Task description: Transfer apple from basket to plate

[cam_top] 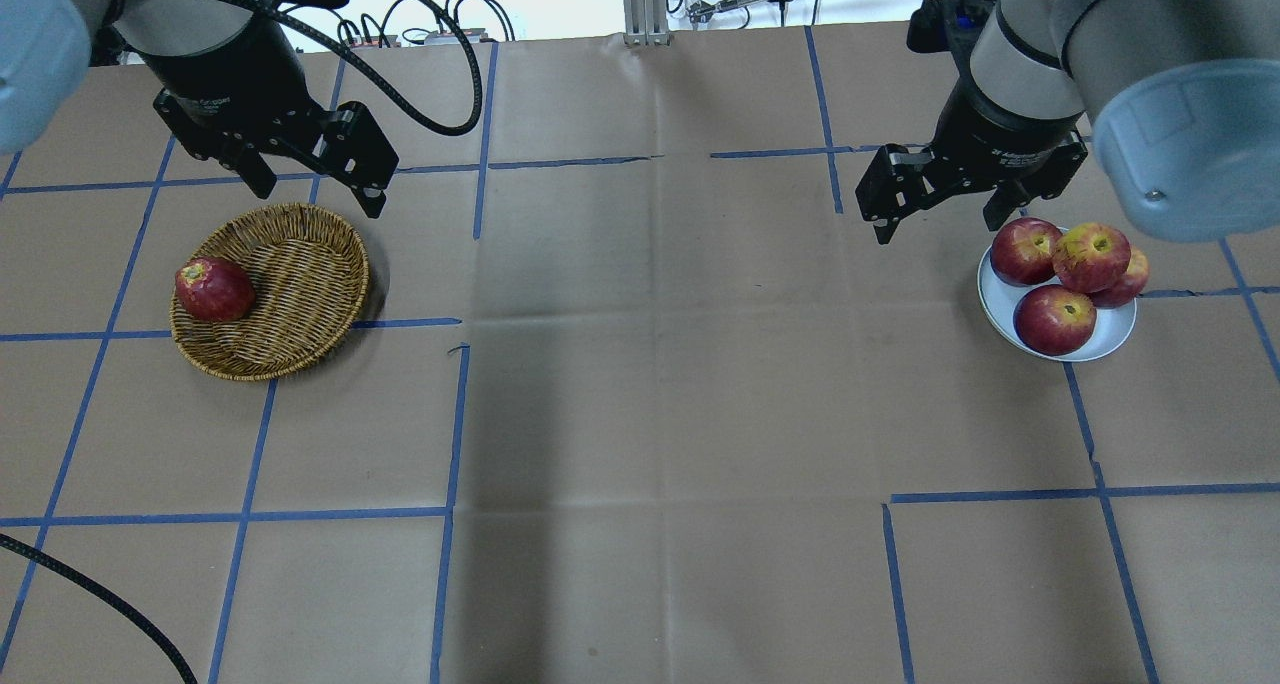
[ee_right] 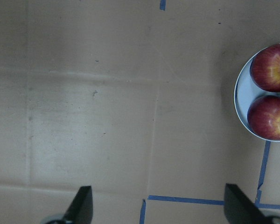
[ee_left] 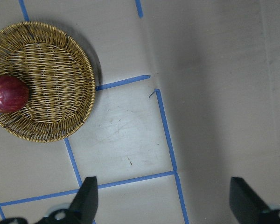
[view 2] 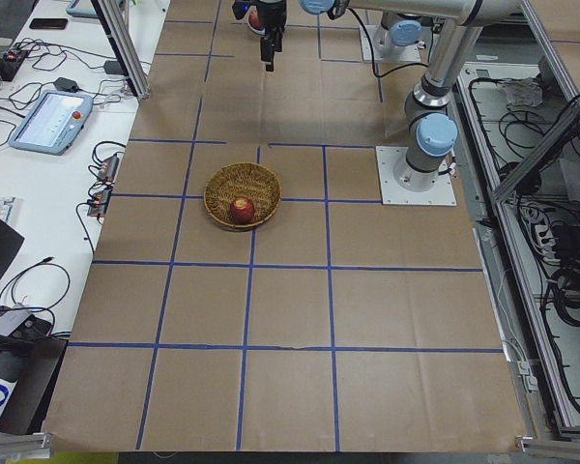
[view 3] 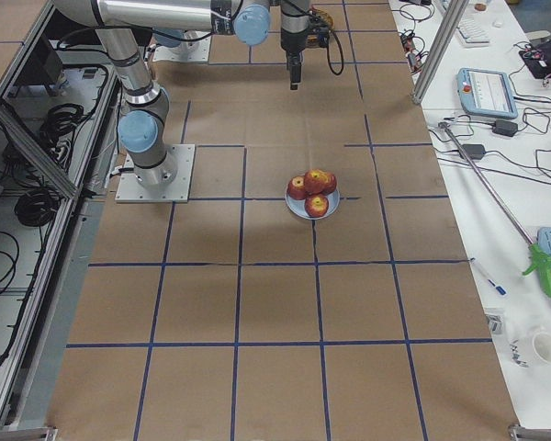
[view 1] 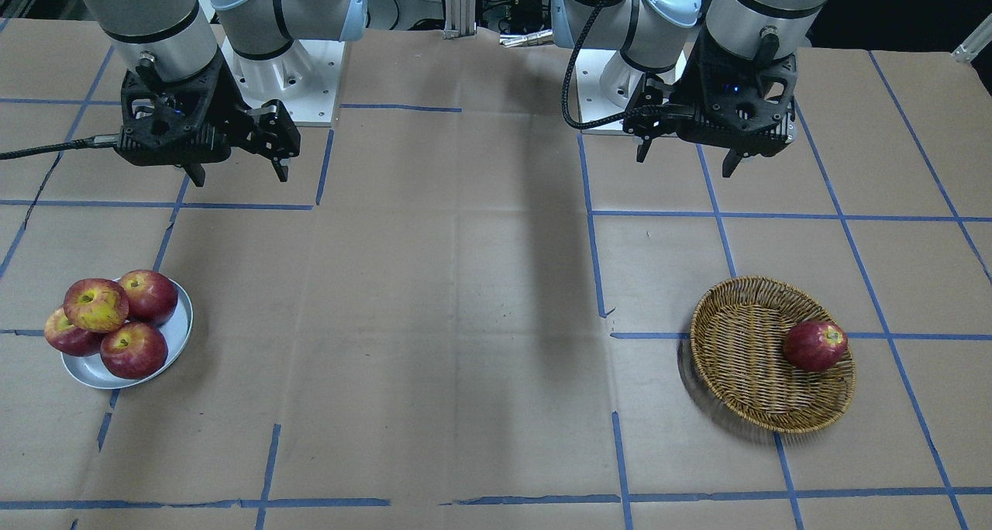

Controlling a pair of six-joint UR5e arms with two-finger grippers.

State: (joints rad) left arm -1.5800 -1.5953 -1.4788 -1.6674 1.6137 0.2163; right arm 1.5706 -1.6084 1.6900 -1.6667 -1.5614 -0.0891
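Observation:
The paler apple, red with yellow-orange patches, lies on top of three darker red apples on the small silver-grey plate; it also shows in the overhead view. The wicker basket holds one dark red apple against its rim. My left gripper is open and empty, raised just behind the basket. My right gripper is open and empty, raised beside the plate. The left wrist view shows the basket and its apple. The right wrist view shows the plate's edge.
Brown paper with a blue tape grid covers the table. The two arm bases stand at the table's robot side. A bench with tablets and cables runs along the table's side opposite the arm bases.

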